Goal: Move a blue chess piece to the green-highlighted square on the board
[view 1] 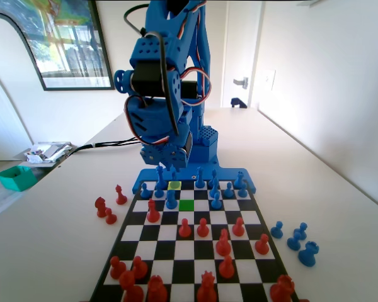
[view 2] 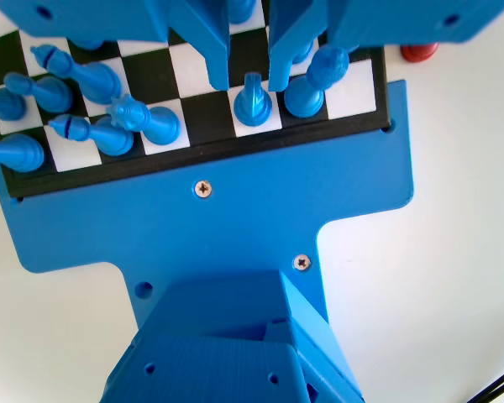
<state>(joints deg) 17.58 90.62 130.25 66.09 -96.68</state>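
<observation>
The gripper (view 2: 249,80) is closed around the blue chess piece (view 2: 253,102), maybe gripping it. The neighbouring piece (view 2: 312,84) just beside could easily get knocked if it's moved sideways.

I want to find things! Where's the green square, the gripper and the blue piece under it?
green-highlighted square (view 1: 186,204), fixed view, middle of its top.
gripper (view 2: 248,82), wrist view, gap between the jaw tips.
blue chess piece (view 2: 253,102), wrist view, its upper body.
</observation>
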